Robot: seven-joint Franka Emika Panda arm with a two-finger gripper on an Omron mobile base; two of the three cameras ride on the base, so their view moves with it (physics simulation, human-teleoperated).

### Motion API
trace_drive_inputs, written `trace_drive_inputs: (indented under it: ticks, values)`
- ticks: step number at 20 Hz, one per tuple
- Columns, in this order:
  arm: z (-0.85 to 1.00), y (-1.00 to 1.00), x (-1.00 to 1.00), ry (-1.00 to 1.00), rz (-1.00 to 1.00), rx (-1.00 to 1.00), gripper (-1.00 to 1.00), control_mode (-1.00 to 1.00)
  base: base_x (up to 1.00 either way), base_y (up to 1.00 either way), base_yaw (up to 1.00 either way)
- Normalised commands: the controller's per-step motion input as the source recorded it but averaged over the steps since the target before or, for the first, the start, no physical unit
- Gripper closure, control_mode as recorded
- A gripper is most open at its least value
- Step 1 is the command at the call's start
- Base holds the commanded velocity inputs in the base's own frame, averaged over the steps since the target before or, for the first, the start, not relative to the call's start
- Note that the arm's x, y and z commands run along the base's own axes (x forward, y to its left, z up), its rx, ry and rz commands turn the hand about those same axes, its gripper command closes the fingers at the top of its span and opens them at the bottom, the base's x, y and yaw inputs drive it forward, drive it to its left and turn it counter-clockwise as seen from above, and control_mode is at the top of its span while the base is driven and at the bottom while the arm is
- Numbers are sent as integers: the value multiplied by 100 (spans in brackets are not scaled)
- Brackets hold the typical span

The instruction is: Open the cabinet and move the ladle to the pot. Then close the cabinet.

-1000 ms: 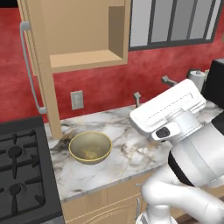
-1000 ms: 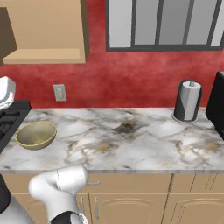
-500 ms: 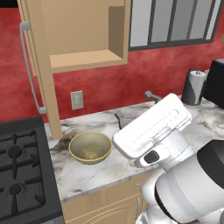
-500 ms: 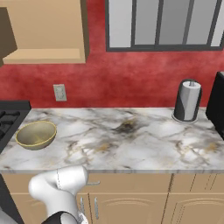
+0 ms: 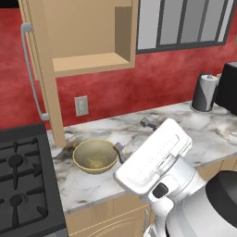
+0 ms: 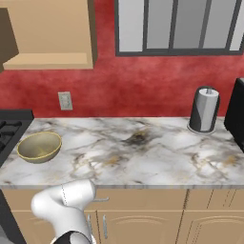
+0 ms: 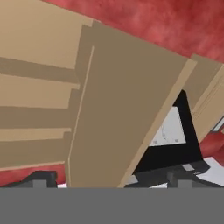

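The cabinet (image 5: 88, 32) hangs on the red wall with its door (image 5: 44, 78) swung open to the left. The one shelf I can see into is bare. In the hand view I look up at the broad inner face of the door (image 7: 122, 109), with the cabinet's shelves (image 7: 35, 109) to its left. My gripper (image 5: 133, 136) hovers in the air in front of the counter. It is open and holds nothing, and its fingertips (image 7: 41, 179) stand wide apart. The ladle and the pot are out of view.
A yellowish-tan bowl (image 5: 95, 156) sits on the marble counter (image 6: 143, 157) beside the black stove (image 5: 23, 185). A paper towel roll (image 6: 204, 109) and a black appliance (image 6: 237, 114) stand at the counter's right end. Base cabinets (image 6: 157, 214) run below.
The arm has swung left and down, keeping the hand in the air in front of the counter. The gripper has stayed open. The base has not moved.
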Motion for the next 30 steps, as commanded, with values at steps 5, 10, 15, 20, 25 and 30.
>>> trace_drive_inputs:
  ticks: [5,10,15,20,25,30]
  values:
    - [-13,60,-9,21,0,0,-100,-100,0,0,0]
    - [-4,59,-38,14,0,0,-100,-100,0,0,0]
    - [0,58,-54,9,-2,0,-100,-100,0,0,0]
    - [0,58,-13,4,-9,0,-100,-100,0,0,0]
    - [0,54,0,0,-22,0,-100,-100,0,0,0]
    - [-7,55,-1,0,-25,-1,-100,-100,0,0,0]
